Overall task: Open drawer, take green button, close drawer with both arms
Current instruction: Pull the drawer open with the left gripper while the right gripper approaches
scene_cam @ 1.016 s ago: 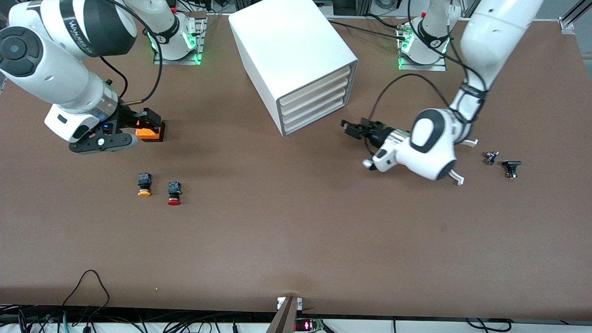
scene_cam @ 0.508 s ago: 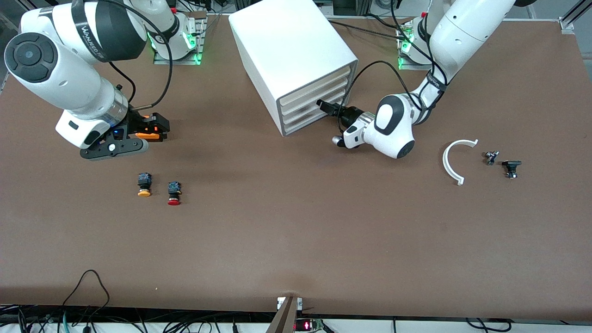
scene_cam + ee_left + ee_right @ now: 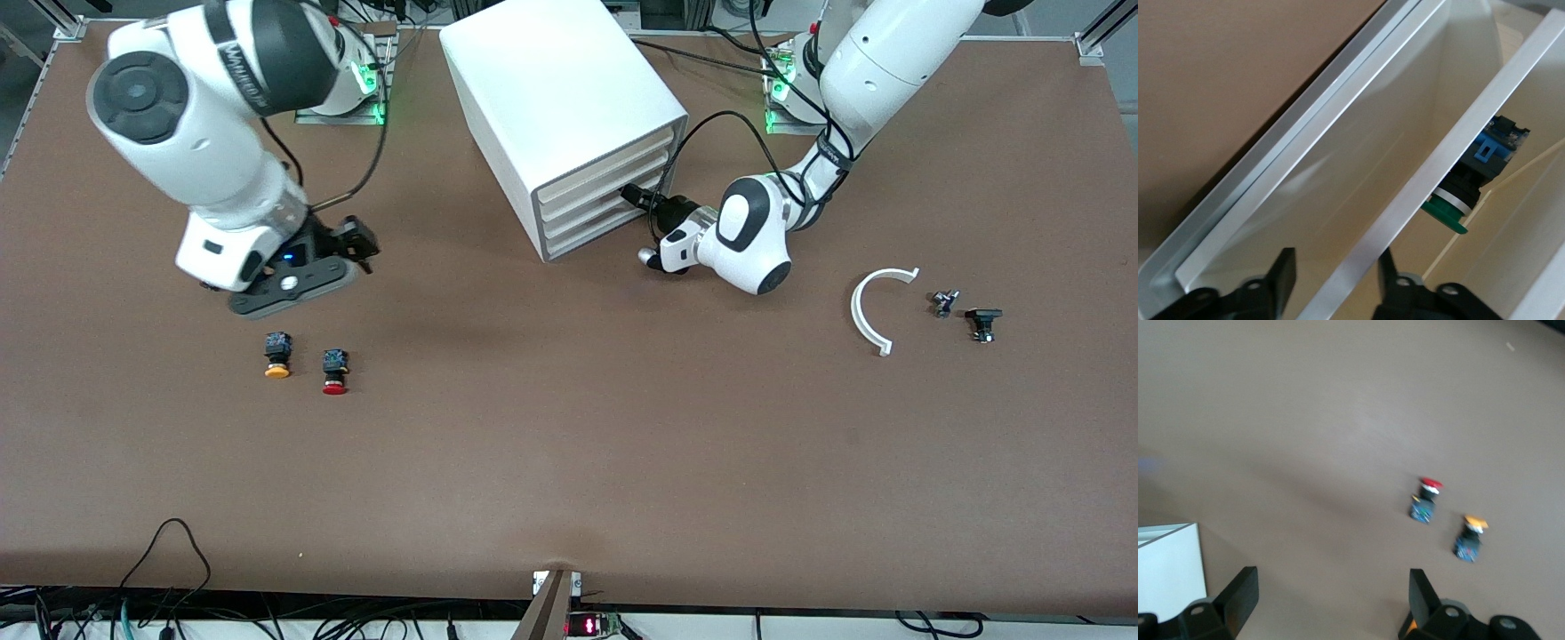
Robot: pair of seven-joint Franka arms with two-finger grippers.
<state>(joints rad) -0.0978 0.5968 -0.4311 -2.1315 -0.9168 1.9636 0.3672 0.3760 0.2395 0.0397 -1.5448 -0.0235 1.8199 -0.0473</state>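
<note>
Drawer (image 3: 597, 228), lowest of four in the cabinet (image 3: 551, 98) at the table's top edge, looks shut or barely out; the left gripper (image 3: 642, 198) is at the drawer fronts, its fingers (image 3: 1278, 283) apart astride a front edge. The button (image 3: 1469, 185) shows inside a drawer. Judging from this, the fingers may be on an upper front instead, or slip off the thin lip. The right gripper (image 3: 351, 244) is open over bare table toward the right arm's end, moving toward the cabinet. Yellow button (image 3: 277, 353) and red button (image 3: 335, 371) lie below it; a white arc (image 3: 867, 311) and small parts (image 3: 965, 311) lie near the opposite edge. Nothing blocks the drawer.
</note>
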